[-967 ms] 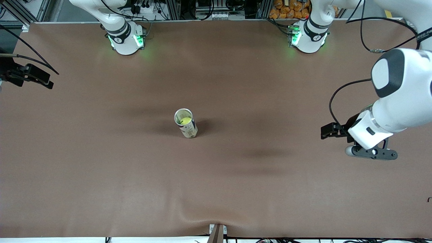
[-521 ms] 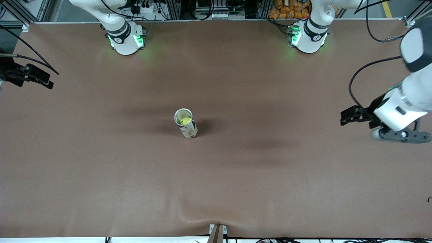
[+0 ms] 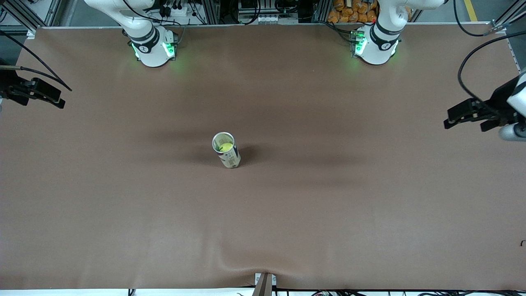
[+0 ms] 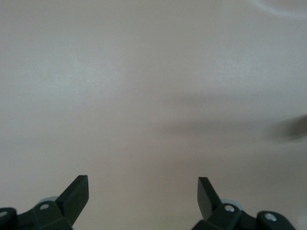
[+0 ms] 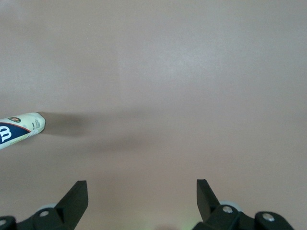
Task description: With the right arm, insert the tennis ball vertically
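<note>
centrally, can (image 3: 226, 149) upright, ball (image 3: 225, 146) inside; left gripper (image 3: 468, 113), right gripper (image 3: 39, 93) at table edges, fingers spread, empty.

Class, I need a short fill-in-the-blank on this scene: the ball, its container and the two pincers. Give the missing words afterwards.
1. The tennis ball lies inside the ____.
2. The can stands ____ on the table.
3. The right pincer has its fingers ____.
4. The left pincer holds ____.

Missing words: can; upright; open; nothing
</note>
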